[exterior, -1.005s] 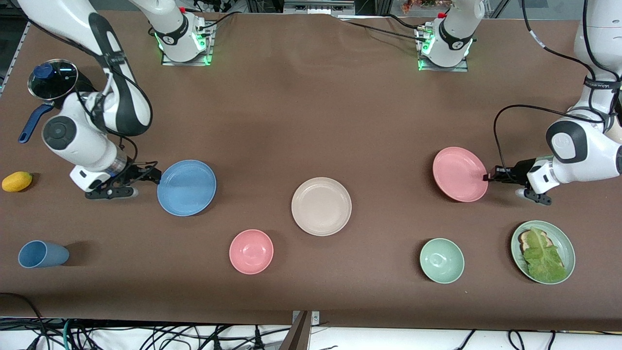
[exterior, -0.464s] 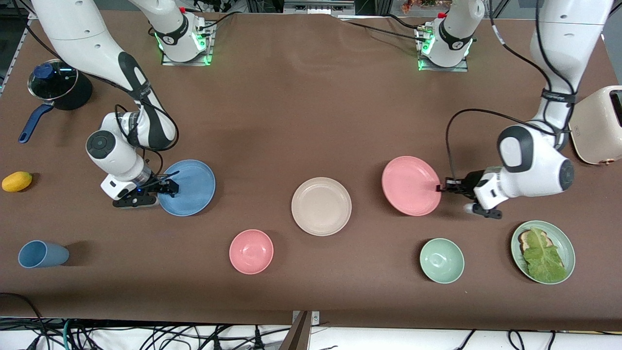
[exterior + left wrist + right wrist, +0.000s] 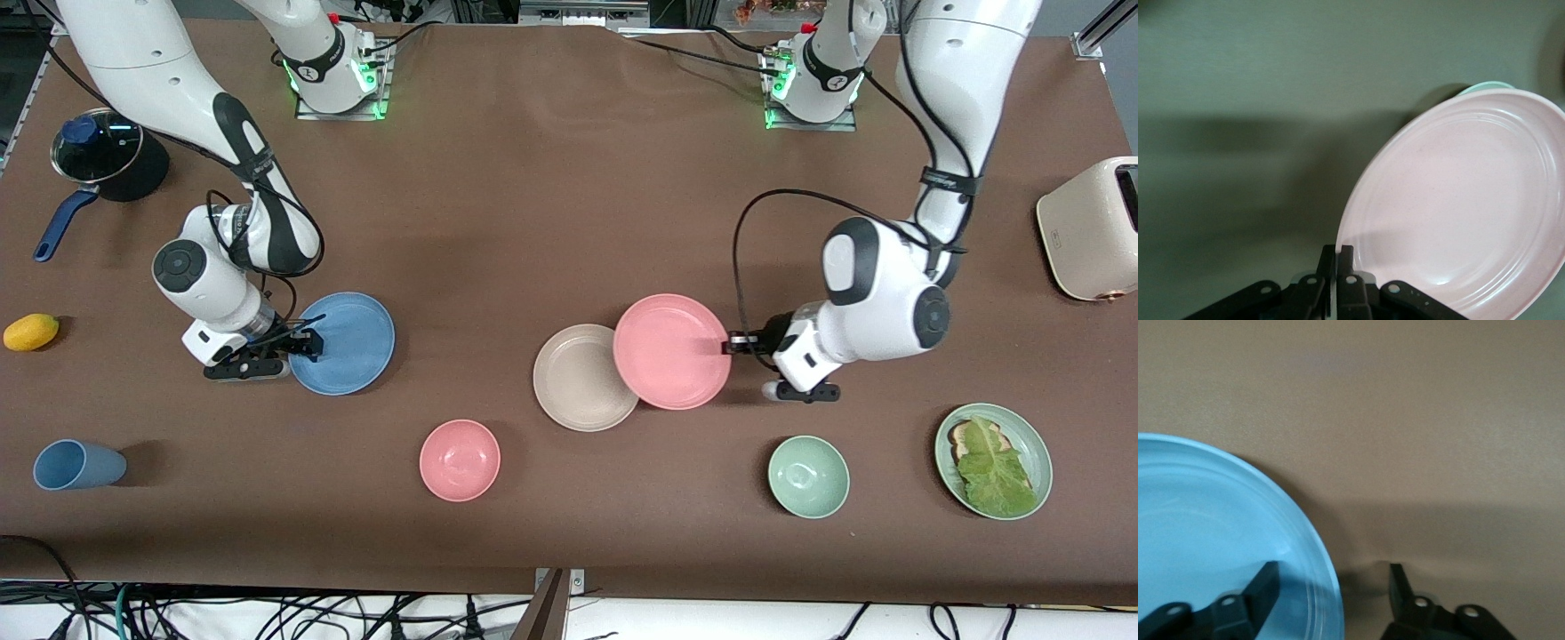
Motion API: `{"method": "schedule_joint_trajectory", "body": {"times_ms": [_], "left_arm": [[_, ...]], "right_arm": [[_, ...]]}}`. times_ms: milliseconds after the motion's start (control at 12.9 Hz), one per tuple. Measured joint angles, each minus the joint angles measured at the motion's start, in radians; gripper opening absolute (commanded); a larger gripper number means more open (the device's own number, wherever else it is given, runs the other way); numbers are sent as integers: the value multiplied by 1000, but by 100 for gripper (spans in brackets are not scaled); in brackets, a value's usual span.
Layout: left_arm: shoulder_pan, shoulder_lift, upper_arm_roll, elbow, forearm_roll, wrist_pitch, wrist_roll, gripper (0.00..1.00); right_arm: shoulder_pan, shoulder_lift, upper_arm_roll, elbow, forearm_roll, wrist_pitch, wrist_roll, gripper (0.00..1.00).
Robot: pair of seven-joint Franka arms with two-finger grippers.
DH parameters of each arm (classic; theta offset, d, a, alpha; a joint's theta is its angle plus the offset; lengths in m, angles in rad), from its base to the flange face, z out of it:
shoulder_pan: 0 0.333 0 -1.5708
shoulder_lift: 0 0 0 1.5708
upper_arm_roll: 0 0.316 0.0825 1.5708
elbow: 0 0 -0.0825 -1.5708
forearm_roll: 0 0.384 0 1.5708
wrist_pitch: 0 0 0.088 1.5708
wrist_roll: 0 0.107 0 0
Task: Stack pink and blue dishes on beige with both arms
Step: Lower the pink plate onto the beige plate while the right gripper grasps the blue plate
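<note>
In the front view, the pink plate [image 3: 671, 351] is held by its rim in the left gripper [image 3: 734, 342] and is carried in the air, its edge overlapping the beige plate [image 3: 578, 378]; an edge grip seems to have been chosen so that the plate can be lowered flat onto the beige one without the fingers being trapped beneath. The blue plate [image 3: 347, 342] lies on the table toward the right arm's end, and the right gripper [image 3: 307, 342] is set at its rim. A pink bowl [image 3: 460, 460] lies nearer the camera than the beige plate.

In the left wrist view, the fingers are seen pressed together on the rim of the pink plate [image 3: 1458, 207], which is tilted above the table, so the grasp is judged firm.

In the right wrist view, the right gripper [image 3: 1331, 587] is spread, one finger over the blue plate [image 3: 1211, 540] and one outside its rim, so the edge is straddled but not yet clamped.
</note>
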Motion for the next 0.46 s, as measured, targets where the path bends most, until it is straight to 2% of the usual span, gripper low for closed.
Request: {"method": "schedule_joint_trajectory", "body": {"times_ms": [77,155,309,387,464], "left_arm": [[-34,18,1,17,0,16,-44,0],[-67,37,1,35,0,30,-86,0],[-112,75,2,74,0,41,-156,0],[-126,89,3,85,0,44,-179,0],[-138,103,3,91,0,61,-194,0]], "right_arm": [[0,-4,0,3,3,-19,0,31],[0,-7,0,10,6,-43,0,27],[-9,-7,-1,27,11,-91,0,6],[-14,-10,-1,32,23,-104,-2,0],[-16,-18,-1,35,38,-119,-11,0]]}}
